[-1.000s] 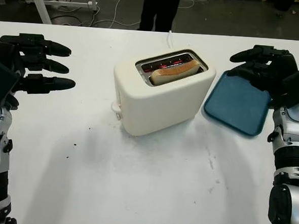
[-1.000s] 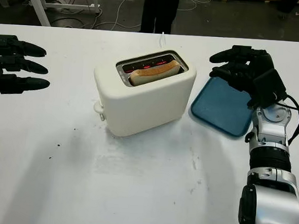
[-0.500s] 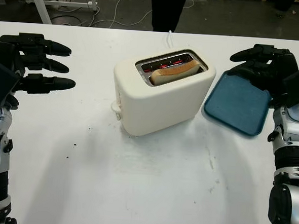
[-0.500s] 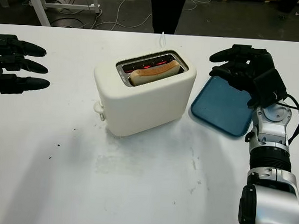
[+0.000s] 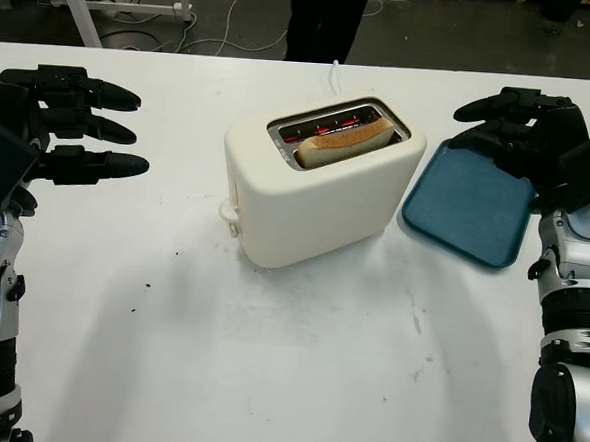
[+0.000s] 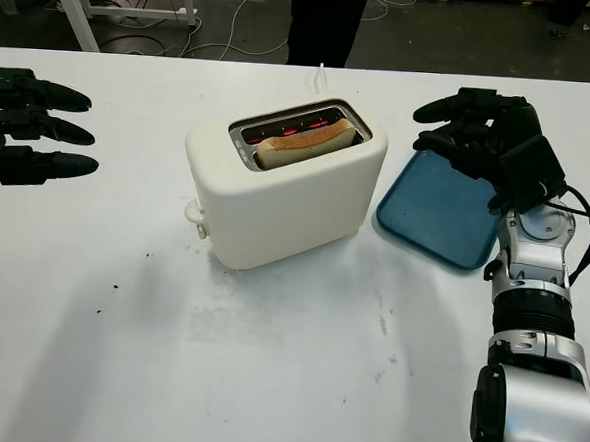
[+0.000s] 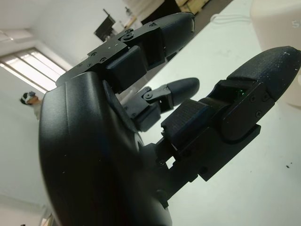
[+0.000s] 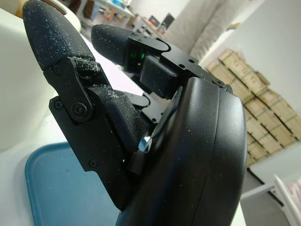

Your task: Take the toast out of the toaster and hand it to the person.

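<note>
A: Status check. Where is the toast (image 5: pixel 345 141)?

B: In the near slot of the cream toaster (image 5: pixel 317 182), top edge standing a little proud of the opening. Elements in the slots glow red. Nothing grasped; by my reading the task has not started.

A: Hands?

B: Left hand (image 5: pixel 56 121) hovers over the table (image 5: pixel 296 361), well to the left of the toaster, open and holding nothing. Right hand (image 5: pixel 526 135) hovers above the far edge of the blue tray (image 5: pixel 466 206), also open and holding nothing.

A: Remaining steps?

B: All of them: reach, pinch the toast, lift it clear, hand it over. The person (image 5: pixel 322 17) stands beyond the far table edge; only dark trousers visible.

A: Obstructions?

B: Path from either hand to the slot looks free. The tray sits just beside the toaster on the right. A white cord (image 5: pixel 336 75) runs off the back. Main concern: the narrow slot and hot elements beside the bread.
</note>
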Controlling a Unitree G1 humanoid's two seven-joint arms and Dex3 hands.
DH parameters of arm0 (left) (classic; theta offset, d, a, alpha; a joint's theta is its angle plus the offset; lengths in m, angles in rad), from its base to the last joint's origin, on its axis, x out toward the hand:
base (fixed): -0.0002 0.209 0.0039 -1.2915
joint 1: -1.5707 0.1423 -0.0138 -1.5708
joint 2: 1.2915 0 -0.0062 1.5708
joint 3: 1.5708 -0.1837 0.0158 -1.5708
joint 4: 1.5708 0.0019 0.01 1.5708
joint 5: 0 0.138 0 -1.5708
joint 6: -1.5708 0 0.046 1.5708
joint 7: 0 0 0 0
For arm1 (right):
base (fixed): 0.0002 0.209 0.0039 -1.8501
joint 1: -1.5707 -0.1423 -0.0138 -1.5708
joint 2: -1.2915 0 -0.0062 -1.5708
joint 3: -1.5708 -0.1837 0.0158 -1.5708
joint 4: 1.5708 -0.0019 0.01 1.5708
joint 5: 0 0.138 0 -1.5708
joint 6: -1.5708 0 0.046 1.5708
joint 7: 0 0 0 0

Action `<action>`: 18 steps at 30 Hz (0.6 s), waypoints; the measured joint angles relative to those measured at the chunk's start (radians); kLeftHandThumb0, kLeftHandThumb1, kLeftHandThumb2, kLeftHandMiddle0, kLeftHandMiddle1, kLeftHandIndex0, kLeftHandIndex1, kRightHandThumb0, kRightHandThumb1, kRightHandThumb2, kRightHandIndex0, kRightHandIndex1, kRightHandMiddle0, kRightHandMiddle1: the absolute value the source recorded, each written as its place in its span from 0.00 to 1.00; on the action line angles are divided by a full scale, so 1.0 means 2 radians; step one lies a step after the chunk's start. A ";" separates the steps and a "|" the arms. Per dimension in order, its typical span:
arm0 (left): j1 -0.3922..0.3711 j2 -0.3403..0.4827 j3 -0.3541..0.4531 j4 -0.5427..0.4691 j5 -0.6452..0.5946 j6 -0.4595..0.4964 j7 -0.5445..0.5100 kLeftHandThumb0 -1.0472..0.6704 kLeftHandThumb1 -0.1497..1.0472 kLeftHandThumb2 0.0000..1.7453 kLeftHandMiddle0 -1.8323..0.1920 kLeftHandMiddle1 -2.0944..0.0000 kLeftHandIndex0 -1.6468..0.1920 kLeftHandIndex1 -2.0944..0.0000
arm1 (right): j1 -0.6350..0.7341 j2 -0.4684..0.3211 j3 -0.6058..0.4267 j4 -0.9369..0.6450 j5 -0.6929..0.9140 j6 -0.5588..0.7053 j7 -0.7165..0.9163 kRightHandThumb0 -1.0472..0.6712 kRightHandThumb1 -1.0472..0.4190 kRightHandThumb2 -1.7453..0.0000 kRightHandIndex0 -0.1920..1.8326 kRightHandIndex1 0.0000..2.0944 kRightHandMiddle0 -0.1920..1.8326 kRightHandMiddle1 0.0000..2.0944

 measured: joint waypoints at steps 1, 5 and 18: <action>0.000 0.000 0.000 0.000 0.000 0.001 0.000 0.03 0.41 0.00 0.33 0.77 0.28 0.83 | 0.000 0.000 0.000 0.000 0.000 0.000 0.000 0.00 0.17 1.00 0.62 0.35 0.65 0.23; 0.000 0.000 0.000 0.000 0.000 0.001 0.000 0.03 0.42 0.00 0.33 0.77 0.28 0.83 | 0.000 0.000 0.000 0.000 0.000 0.000 0.001 0.00 0.17 1.00 0.62 0.35 0.65 0.22; 0.000 0.000 0.000 0.000 -0.001 0.005 0.000 0.03 0.42 0.00 0.33 0.77 0.28 0.83 | 0.000 0.000 0.000 0.000 0.000 0.000 0.001 0.00 0.18 1.00 0.62 0.35 0.65 0.22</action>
